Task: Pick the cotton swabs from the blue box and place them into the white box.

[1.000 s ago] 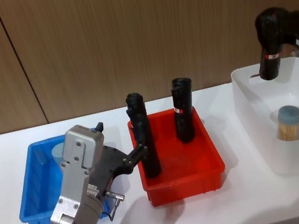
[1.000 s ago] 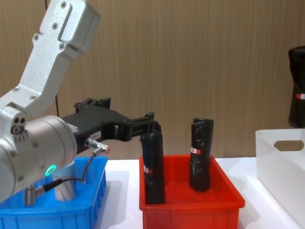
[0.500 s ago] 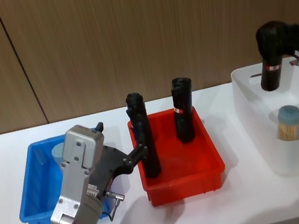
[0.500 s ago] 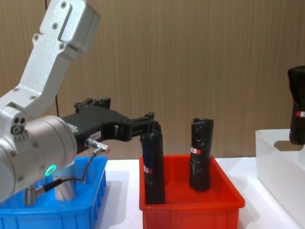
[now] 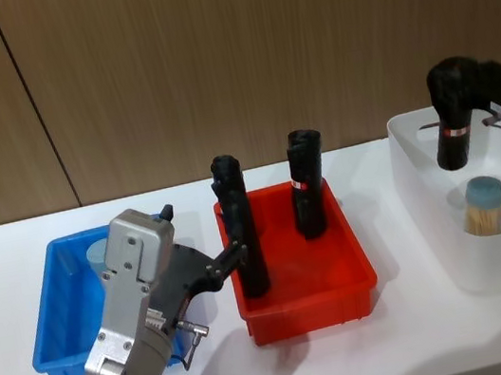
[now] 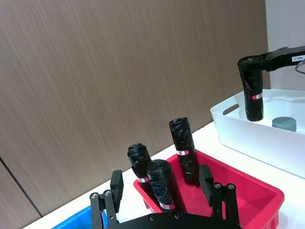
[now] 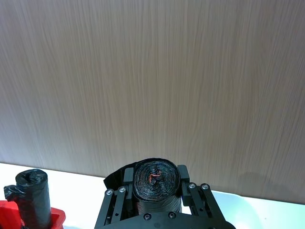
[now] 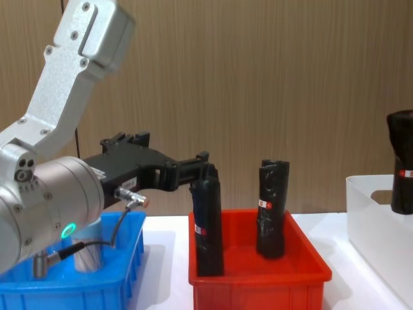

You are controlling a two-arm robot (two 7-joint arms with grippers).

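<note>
One cotton swabs jar [image 5: 99,254] with a pale blue lid stands in the blue box [image 5: 52,322] on the left, partly behind my left arm. Another swabs jar [image 5: 484,204] stands inside the white box [image 5: 488,258] on the right. My right gripper [image 5: 452,81] is shut on the top of a black roll [image 5: 451,133] with a red-white label, held upright over the white box's back part; the right wrist view shows that roll [image 7: 156,179] clamped between the fingers. My left gripper [image 5: 233,253] is open, level with the top of a black roll [image 5: 243,242] in the red bin.
A red bin [image 5: 343,283] sits between the two boxes and holds upright black rolls [image 6: 183,148]. All stand on a white table [image 5: 355,353] with a wood-panel wall behind. The chest view shows the left arm [image 8: 45,194] large above the blue box [image 8: 122,274].
My right gripper has lowered the black roll toward the inside of the white box. The left arm has stayed still.
</note>
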